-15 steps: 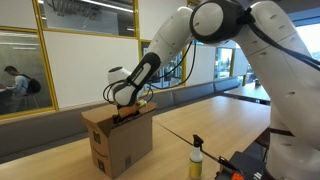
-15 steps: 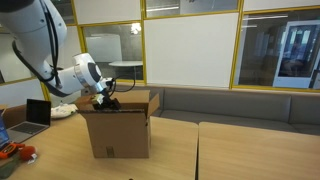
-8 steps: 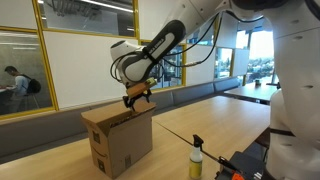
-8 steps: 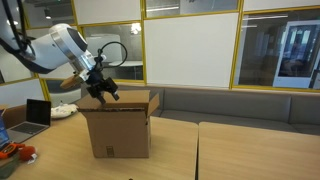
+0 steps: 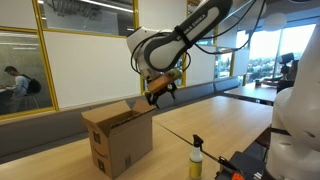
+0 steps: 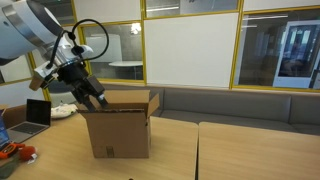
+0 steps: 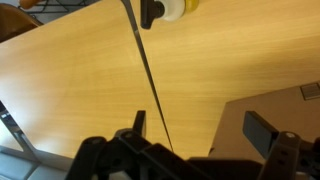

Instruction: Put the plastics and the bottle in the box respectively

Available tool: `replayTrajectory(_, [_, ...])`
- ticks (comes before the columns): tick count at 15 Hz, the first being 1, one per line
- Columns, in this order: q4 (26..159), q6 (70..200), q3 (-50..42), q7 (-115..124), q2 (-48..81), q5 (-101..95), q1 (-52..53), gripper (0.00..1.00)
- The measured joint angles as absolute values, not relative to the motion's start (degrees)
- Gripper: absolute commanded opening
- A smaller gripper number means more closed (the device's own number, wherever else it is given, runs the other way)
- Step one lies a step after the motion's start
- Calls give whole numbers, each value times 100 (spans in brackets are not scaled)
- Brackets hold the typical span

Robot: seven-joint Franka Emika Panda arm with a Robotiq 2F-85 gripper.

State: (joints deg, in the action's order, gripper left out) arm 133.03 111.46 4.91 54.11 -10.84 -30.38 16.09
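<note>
Open, empty jaws hanging above the edge of the box [image 5: 118, 140], the bottle [image 5: 196, 160] waiting on the counter [image 5: 225, 120].
The jaws are standing spread wide and gripping nothing; the wrist view is showing bare counter, the bottle's top and a corner of the box [image 7: 295, 115] around them. They are sitting high, probably to clear the raised flaps. The bottle is standing upright, well apart from the box, and is likely the next target. A pale crumpled shape [image 6: 62, 111] beside the box may be one of the plastics; the box's inside is hidden. The arm [image 5: 200, 22] is arching over from above, its wrist tilting the jaws downward at a slant.
</note>
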Motion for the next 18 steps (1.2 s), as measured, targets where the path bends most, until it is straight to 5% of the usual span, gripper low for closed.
replayTrajectory(10, [15518,12031,458,5407,-2628,-2578,460,100])
replayTrajectory(18, [15884,14092,-84,4539,-2064,-2308,-552,100])
